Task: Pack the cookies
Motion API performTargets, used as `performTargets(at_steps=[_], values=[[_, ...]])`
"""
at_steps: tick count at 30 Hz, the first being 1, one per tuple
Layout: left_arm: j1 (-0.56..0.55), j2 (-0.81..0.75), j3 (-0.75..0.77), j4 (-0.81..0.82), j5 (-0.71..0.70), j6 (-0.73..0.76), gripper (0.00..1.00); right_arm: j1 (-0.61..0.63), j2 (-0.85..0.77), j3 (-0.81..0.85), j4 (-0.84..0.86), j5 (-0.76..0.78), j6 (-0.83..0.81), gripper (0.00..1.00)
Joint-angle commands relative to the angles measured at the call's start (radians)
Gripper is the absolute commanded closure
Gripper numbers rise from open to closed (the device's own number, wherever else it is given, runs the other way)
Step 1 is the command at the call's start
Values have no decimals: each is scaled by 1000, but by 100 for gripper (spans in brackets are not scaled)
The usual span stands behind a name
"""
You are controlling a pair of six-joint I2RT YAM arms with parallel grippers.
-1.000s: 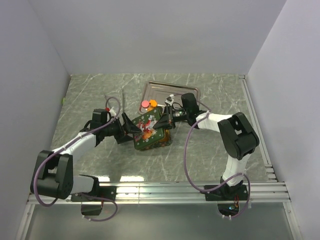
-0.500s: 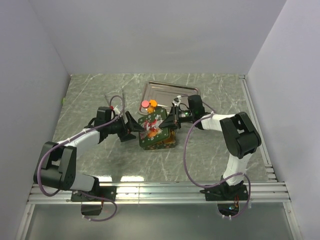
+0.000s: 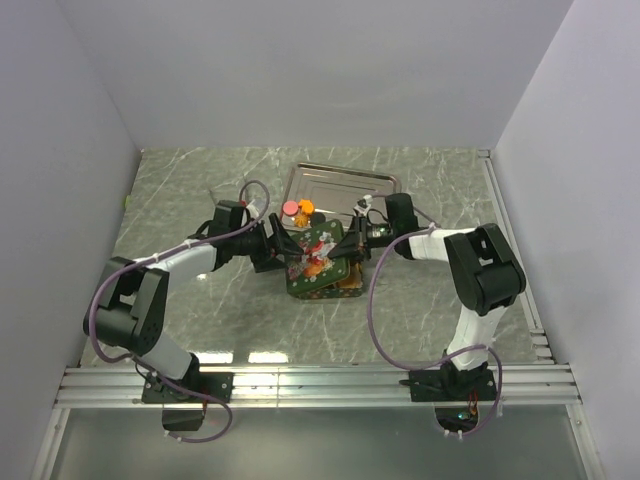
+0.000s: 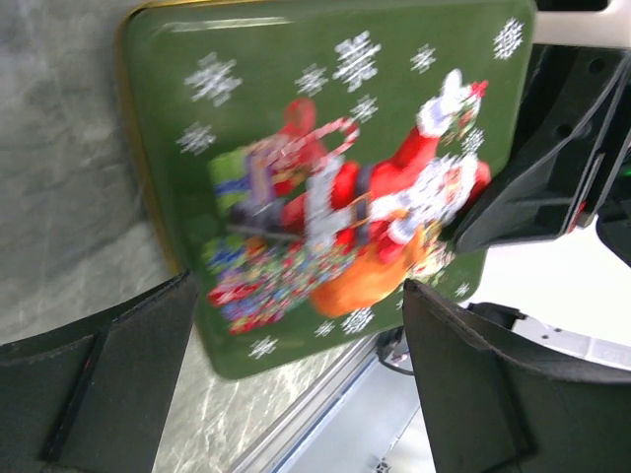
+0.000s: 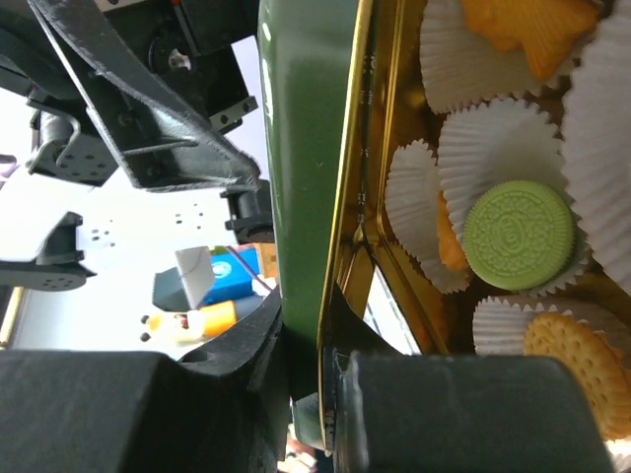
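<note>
A green Santa lid [image 3: 316, 248] [image 4: 325, 177] lies tilted over the open green tin [image 3: 330, 285]. My right gripper [image 3: 352, 238] [image 5: 330, 365] is shut on the lid's right edge [image 5: 306, 148]. Inside the gold tin [image 5: 370, 246], white paper cups hold cookies: a green one [image 5: 518, 235] and orange ones [image 5: 582, 360] [image 5: 532, 25]. My left gripper [image 3: 278, 245] [image 4: 301, 296] is open at the lid's left side, one finger [image 4: 118, 374] on either side of the lid's near edge. A pink-red cookie [image 3: 290, 208] and an orange cookie [image 3: 306, 207] sit on a tray behind the tin.
A metal tray [image 3: 340, 182] lies at the back of the marble table [image 3: 180, 190], just behind the tin. White walls close in the left, back and right. An aluminium rail [image 3: 320, 378] runs along the near edge.
The lid and tin have shifted right, and the lid now lies flatter over the tin. My left gripper has followed it to the right. My right gripper has kept its hold.
</note>
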Motion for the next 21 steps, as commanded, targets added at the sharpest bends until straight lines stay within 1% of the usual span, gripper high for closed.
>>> performTargets(at_steps=[1, 6, 11, 16, 19, 21], values=[[-9, 2, 20, -23, -50, 35, 10, -58, 33, -55, 55, 10, 25, 100], [-9, -7, 19, -43, -83, 49, 10, -101, 59, -76, 57, -12, 8, 100], [-29, 63, 26, -2, -65, 34, 10, -118, 90, -112, 143, -19, 71, 100], [-72, 144, 11, 148, -30, -18, 9, -122, 127, -107, 129, -18, 60, 100], [-84, 163, 5, 208, -22, -55, 9, -128, 136, -99, 118, -16, 57, 100], [-92, 158, 8, 218, -30, -63, 10, -129, 135, -96, 110, -15, 56, 100]])
